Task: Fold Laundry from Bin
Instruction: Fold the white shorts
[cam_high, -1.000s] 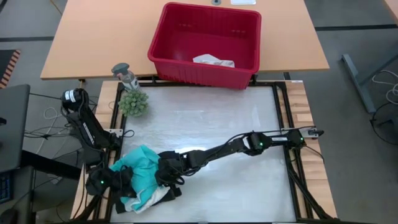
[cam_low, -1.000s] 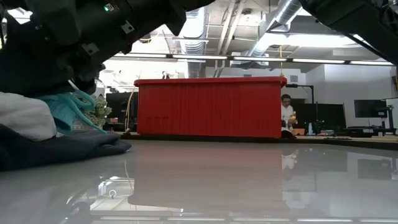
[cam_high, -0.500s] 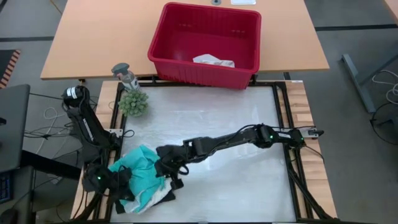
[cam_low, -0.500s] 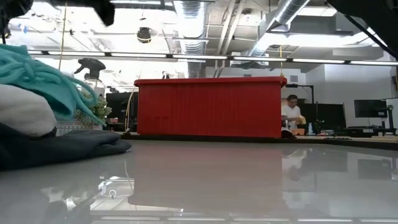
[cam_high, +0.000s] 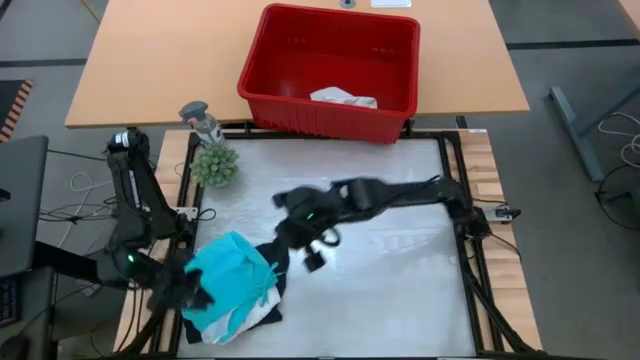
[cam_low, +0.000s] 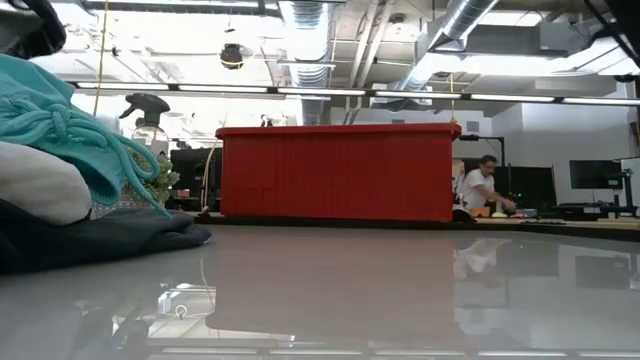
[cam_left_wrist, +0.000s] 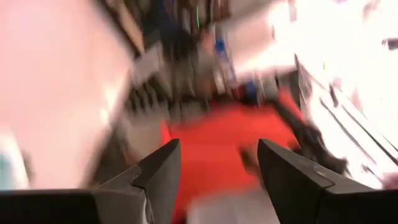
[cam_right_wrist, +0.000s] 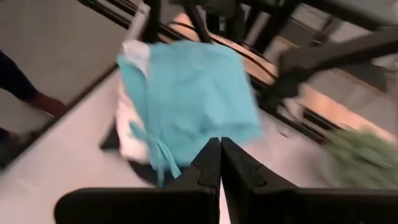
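The laundry lies stacked at the table's near left: a teal garment folded flat on top, over a white one and a black one. The low view shows the stack from the side: teal, white, black. My left gripper hovers open at the stack's left edge, with nothing between its fingers. My right gripper is shut and empty, raised over the table just right of the stack. The red bin stands beyond the far edge, a white garment lying inside.
A small green plant and a spray bottle stand at the table's far left corner. The bin's long wall fills the far side in the low view. A person is in the room behind. Bare tabletop lies right of the stack.
Both grippers have risen off the laundry stack. My right gripper has drawn back toward the table's middle and far side, staying shut. My left gripper has stayed at the stack's left edge. The teal garment, bunched under the arms before, now lies flat and squared on top.
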